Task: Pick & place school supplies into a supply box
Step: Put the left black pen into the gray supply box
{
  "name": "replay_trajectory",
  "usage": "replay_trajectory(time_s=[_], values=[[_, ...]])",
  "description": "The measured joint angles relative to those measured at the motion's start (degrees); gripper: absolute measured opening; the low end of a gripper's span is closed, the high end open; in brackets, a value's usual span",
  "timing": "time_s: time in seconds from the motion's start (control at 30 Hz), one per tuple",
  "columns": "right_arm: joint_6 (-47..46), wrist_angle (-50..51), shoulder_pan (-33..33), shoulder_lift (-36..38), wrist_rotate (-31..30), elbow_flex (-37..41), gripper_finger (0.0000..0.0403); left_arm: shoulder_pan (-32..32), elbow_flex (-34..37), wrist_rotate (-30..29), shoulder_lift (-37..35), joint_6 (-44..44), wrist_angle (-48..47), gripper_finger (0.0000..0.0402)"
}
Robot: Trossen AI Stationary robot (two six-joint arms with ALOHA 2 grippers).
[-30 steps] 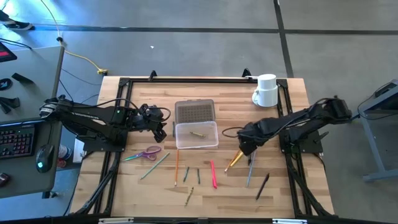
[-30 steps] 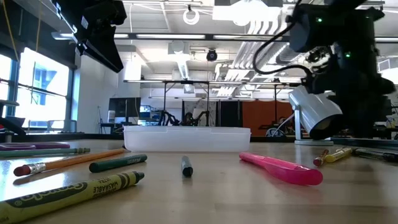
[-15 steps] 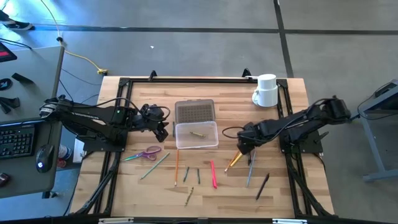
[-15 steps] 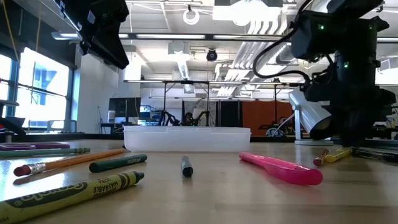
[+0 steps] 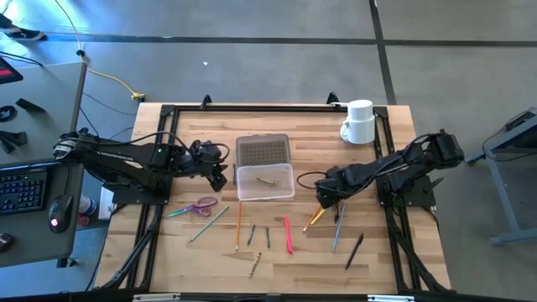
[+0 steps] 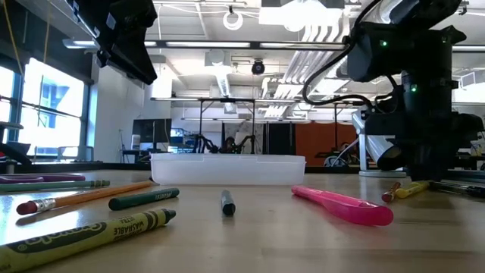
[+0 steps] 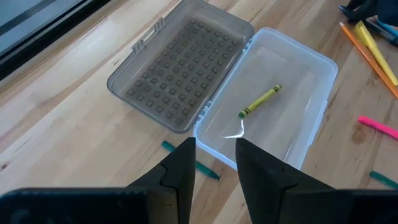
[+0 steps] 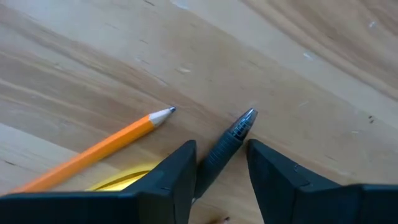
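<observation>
A clear supply box [image 5: 265,182] lies open near the middle of a wooden bench [image 5: 168,126], its grey dotted lid [image 5: 263,150] folded flat on the far side. One yellow-green crayon [image 7: 260,101] lies inside the box.

The other school supplies are spread on the bench in front of the box. Purple-handled scissors [image 5: 197,207] lie to the left, then a grey-green pencil [image 5: 208,224], a long orange pencil [image 5: 239,225], two short dark green crayons [image 5: 251,235] and a pink pen [image 5: 288,234]. To the right lie a yellow marker [image 5: 315,216] beside another orange pencil [image 8: 93,152], a grey pen [image 8: 225,148] and, nearer the edge, a black pen [image 5: 354,251].

The right pincer [image 8: 220,167] is low over this right-hand group. Its fingers stand slightly apart on either side of a second black pen, whose tip points forward between them; they have not yet gripped it. The orange pencil's point lies just beside.

The step in hand appears to be picking up this second black pen. To do it well, the pincer should settle squarely so both fingers meet the barrel, close without catching the orange pencil, then lift straight up before carrying it to the box.

The left pincer [image 7: 212,173] hovers beside the box's left end, fingers slightly parted and holding nothing. A white mug [image 5: 359,122] stands at the far right corner.
</observation>
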State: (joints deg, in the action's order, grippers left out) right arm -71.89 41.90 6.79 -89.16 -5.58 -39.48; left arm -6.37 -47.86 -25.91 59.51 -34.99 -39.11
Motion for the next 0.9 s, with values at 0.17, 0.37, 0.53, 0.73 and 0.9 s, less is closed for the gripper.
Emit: replay_trajectory(time_s=[0.17,0.37,0.53,0.73,0.9], values=[[-0.09,-1.17,-0.40,1.56,-0.07,0.50,0.0100,0.00,0.00,0.00,0.00,0.01,0.00,0.0150],[-0.10,-1.53,-0.42,2.24,-1.62,0.59,0.0029,0.00,0.00,-0.09,0.00,0.28,0.02,0.0150],[3.19,-1.76,-0.39,2.34,-2.48,-0.20,0.0015,0.00,0.00,-0.11,0.00,0.34,0.02,0.0150],[13.25,-2.87,-0.92,2.41,-10.78,-8.18,0.0020,0.00,0.00,-0.17,0.00,0.43,0.09,0.0150],[35.10,-15.70,-3.20,2.44,-15.55,-16.59,0.0005,0.00,0.02,-0.19,0.00,0.45,0.13,0.0150]])
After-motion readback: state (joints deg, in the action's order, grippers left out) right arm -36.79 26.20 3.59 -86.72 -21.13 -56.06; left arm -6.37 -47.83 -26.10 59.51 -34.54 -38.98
